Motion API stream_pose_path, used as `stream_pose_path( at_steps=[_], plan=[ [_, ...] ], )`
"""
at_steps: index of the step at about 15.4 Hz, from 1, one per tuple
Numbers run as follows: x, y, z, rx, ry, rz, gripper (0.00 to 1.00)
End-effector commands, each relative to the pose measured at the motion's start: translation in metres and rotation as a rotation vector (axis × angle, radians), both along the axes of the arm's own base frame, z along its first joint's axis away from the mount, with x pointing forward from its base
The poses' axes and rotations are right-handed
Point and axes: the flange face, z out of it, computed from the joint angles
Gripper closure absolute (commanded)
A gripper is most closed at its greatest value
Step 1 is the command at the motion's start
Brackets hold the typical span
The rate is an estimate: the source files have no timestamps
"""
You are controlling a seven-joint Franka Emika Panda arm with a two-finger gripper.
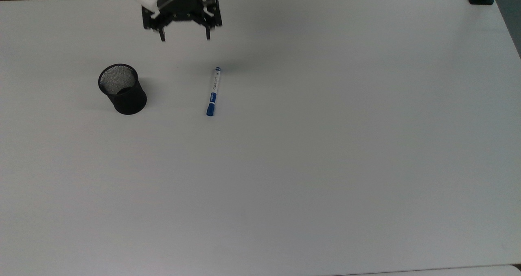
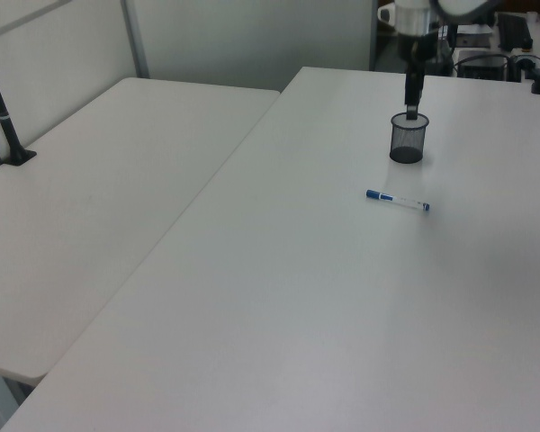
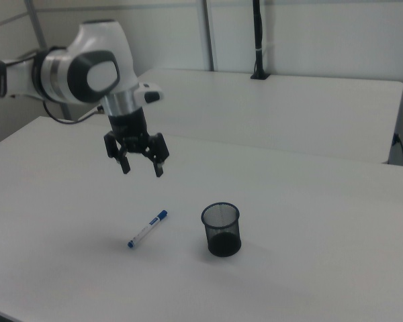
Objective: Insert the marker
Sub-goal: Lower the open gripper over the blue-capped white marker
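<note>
Above the white table [image 1: 325,145], near the top view's upper left, the gripper [image 1: 185,36] hangs in the air with its two black fingers [image 1: 162,35] spread wide and pointing down. It holds nothing and touches nothing; in the right view the gripper [image 3: 140,168] is clearly off the surface. The marker [image 1: 213,91] lies flat on the table, just below the gripper in the top view, blue cap toward the top view's bottom edge and small blue tip toward the top. A black mesh cup [image 1: 122,88] stands upright to the top view's left of the marker, well apart from it. In the right view the marker [image 3: 147,229] lies left of the cup [image 3: 221,229].
</note>
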Motion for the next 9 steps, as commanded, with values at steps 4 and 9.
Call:
stream_pose_path(
  at_steps=[4, 9],
  plan=[
    [0.01, 0.018, -0.088, -0.022, -0.094, -0.121, 0.0],
    [0.027, 0.031, -0.135, -0.033, -0.124, -0.151, 0.02]
  ],
)
